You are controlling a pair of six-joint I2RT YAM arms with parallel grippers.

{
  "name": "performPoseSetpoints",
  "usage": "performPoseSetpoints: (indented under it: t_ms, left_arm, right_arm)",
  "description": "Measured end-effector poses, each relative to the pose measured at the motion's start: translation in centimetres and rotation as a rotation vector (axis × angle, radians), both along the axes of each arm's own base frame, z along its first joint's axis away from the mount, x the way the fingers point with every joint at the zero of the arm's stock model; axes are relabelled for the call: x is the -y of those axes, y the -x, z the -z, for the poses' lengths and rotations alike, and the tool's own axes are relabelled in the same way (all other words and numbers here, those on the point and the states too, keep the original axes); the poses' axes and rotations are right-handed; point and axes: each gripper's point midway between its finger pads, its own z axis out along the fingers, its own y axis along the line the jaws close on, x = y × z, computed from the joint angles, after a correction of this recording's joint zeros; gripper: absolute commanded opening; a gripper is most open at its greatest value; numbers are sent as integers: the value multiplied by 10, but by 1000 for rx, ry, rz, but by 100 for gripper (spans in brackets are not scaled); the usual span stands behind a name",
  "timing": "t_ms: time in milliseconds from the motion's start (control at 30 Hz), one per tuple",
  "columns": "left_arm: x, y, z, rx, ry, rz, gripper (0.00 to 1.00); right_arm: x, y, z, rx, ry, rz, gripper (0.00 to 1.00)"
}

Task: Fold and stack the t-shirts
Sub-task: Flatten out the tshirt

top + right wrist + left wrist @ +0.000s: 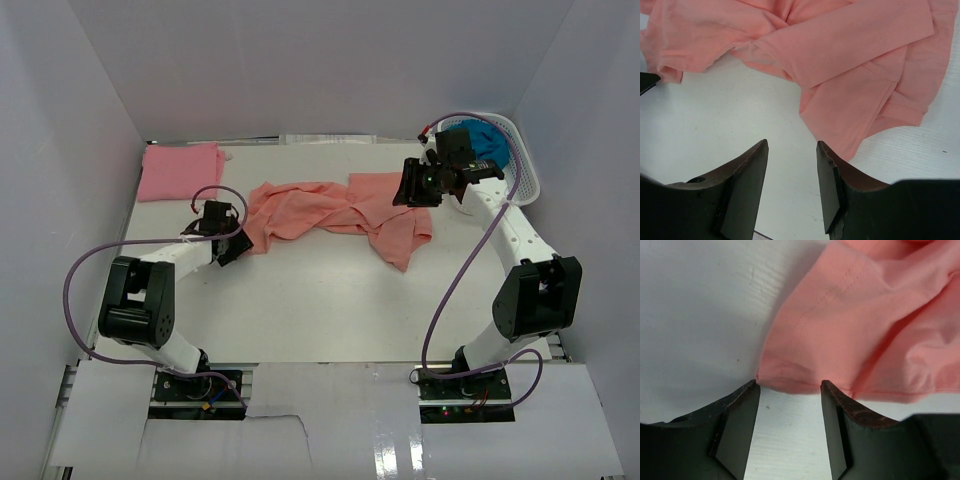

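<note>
A salmon-orange t-shirt (pixel 335 212) lies crumpled and stretched across the middle of the table. Its left hem corner (pixel 790 380) sits just beyond the tips of my left gripper (pixel 790 386), which is open and low at the cloth's edge (pixel 232 243). My right gripper (pixel 415 185) hovers open above the shirt's right end; its wrist view shows the cloth (pixel 850 65) below and bare table between the fingers (pixel 792 145). A folded lighter pink t-shirt (pixel 180 170) rests at the back left. A teal-blue t-shirt (pixel 487 143) sits in the basket.
A white lattice basket (pixel 525 165) stands at the back right corner, behind the right arm. White walls enclose the table (pixel 320 300) on three sides. Purple cables loop off both arms.
</note>
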Motion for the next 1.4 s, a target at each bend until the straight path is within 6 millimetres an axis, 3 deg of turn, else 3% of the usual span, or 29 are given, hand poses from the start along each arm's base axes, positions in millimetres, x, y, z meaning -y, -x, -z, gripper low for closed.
performPoseSetpoints:
  t_ms: [267, 433, 467, 600, 700, 733, 867, 1033, 1167, 1400]
  left_arm:
    - [-9, -26, 0, 47, 15, -53, 57]
    - [-12, -31, 3, 58, 16, -74, 30]
    - [-13, -31, 4, 59, 14, -75, 19]
    - [-14, -31, 7, 78, 30, -90, 0]
    - [-14, -33, 7, 102, 48, -97, 0]
    - [-15, -34, 7, 111, 55, -103, 0]
    - [-19, -31, 6, 140, 77, -135, 0]
    - [-38, -11, 5, 123, 55, -214, 0]
    - [-55, 6, 6, 105, 21, -284, 0]
    - [-62, 10, 6, 101, 10, -316, 0]
  right_arm:
    - [0, 0, 0, 0, 0, 0, 50]
    - [0, 1, 2, -4, 2, 0, 50]
    - [0, 1, 3, -6, 3, 0, 50]
    - [4, 3, 14, -20, 20, 12, 52]
    - [9, 5, 28, -30, 36, 36, 57]
    - [11, 9, 35, -41, 38, 49, 64]
    - [19, 24, 58, -91, 29, 96, 65]
    - [28, 24, 76, -124, 38, 159, 65]
    - [33, 7, 88, -139, 27, 205, 65]
    - [49, -51, 100, -142, 6, 306, 65]
